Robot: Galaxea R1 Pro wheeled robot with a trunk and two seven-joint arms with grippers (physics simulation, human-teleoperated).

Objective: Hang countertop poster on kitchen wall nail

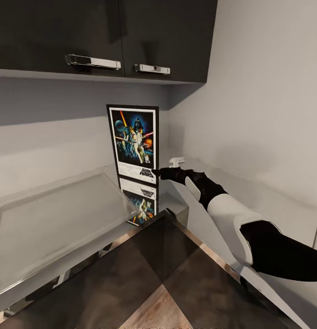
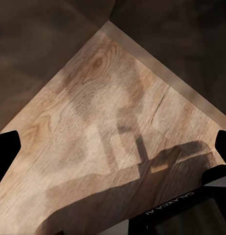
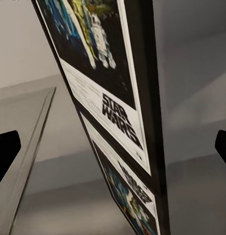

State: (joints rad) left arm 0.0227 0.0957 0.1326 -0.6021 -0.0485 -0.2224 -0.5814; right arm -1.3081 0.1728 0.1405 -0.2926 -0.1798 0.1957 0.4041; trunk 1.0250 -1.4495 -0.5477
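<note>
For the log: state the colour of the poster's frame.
Black, a thin frame around the poster with a white border inside it; the head view shows it best.

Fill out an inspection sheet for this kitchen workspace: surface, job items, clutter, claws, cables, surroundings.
Surface: glossy grey countertop, L-shaped, mirroring the poster.
Job items: poster stands upright on the countertop in the corner, against the back wall; no wall nails seen.
Clutter: none seen.
Claws: right claw at the poster's lower right edge, open, fingertips either side of the frame edge in the right wrist view, not closed on it; left claw open, over wooden floor.
Cables: nothing seen.
Surroundings: dark wall cabinets with metal handles overhead; plain grey walls.
</note>
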